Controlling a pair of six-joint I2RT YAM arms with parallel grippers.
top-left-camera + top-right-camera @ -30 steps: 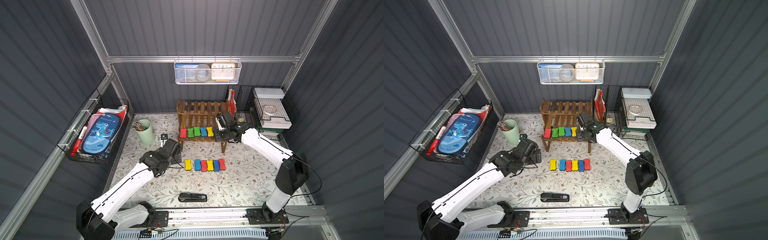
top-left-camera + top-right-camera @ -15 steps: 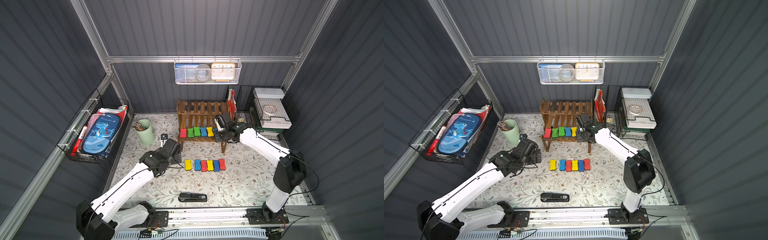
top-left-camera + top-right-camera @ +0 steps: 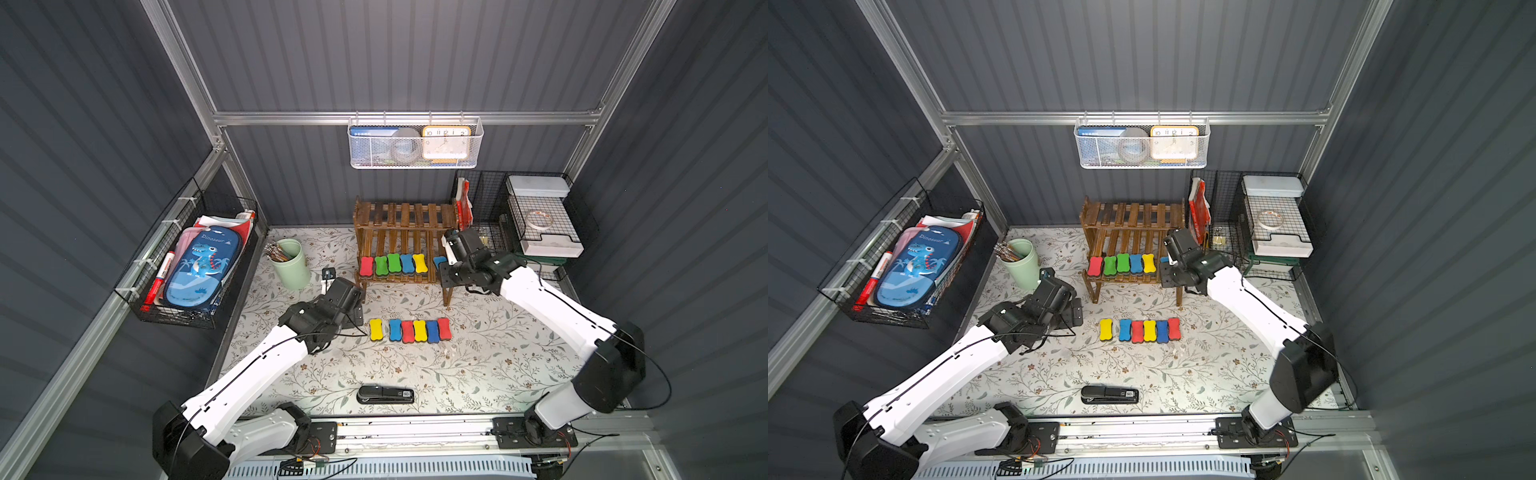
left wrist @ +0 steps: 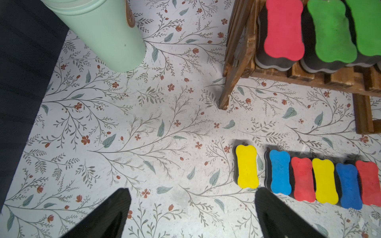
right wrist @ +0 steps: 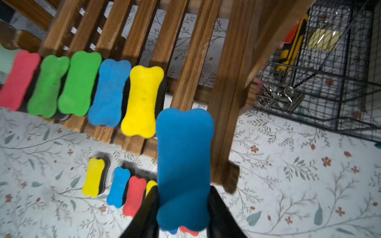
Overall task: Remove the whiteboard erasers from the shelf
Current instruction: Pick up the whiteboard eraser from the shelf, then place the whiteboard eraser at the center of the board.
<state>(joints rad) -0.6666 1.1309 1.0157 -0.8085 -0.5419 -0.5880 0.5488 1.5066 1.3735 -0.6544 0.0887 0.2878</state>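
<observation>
Eraser (image 5: 183, 171): blue bone-shaped foam block

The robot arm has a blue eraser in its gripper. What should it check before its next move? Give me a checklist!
1. The blue eraser sits between the fingers of the right gripper: ok.
2. The blue eraser is clear of the shelf: cannot tell; it is close to a front leg.
3. Bare table past the red eraser that ends the row: ok.
4. The left gripper is out of the way: ok; it is open, over the table near the yellow eraser at the row's other end.
5. The shelf is emptied: not ok; five erasers lie on its lower tier.
</observation>
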